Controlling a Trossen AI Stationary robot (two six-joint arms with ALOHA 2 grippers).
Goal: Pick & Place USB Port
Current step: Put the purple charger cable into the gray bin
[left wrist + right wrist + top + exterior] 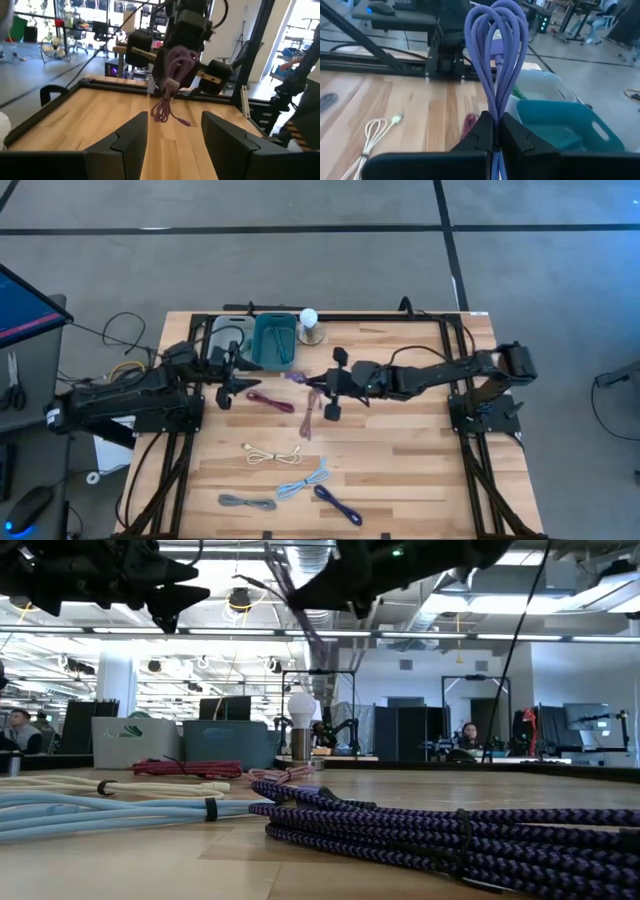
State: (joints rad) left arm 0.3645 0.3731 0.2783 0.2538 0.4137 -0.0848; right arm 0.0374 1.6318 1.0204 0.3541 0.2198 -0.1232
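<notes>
A lavender USB cable [175,70], coiled into a bundle, is up in the air over the middle of the table with my right gripper [322,387] shut on it. Its loops [497,45] stick out past the fingertips and a loose tail [165,110] hangs down. Beyond it stand a teal bin [274,340] and a pale bin [228,338] at the far left. My left gripper [232,385] waits open in front of the bins, above the table, facing the right gripper, with nothing between its fingers [132,137]. My right gripper pinches several strands of the cable bundle [496,117] side by side between its two fingers, some way back from the looped end. The fingers come nearly level from the table's right. The bundle is lifted, and its tail [308,418] hangs slack below.
Other cables lie on the table: dark red [272,401], white [272,456], light blue [303,480], grey [246,502] and dark purple [338,505] near the front. A white bulb on a metal stand [310,325] is next to the teal bin.
</notes>
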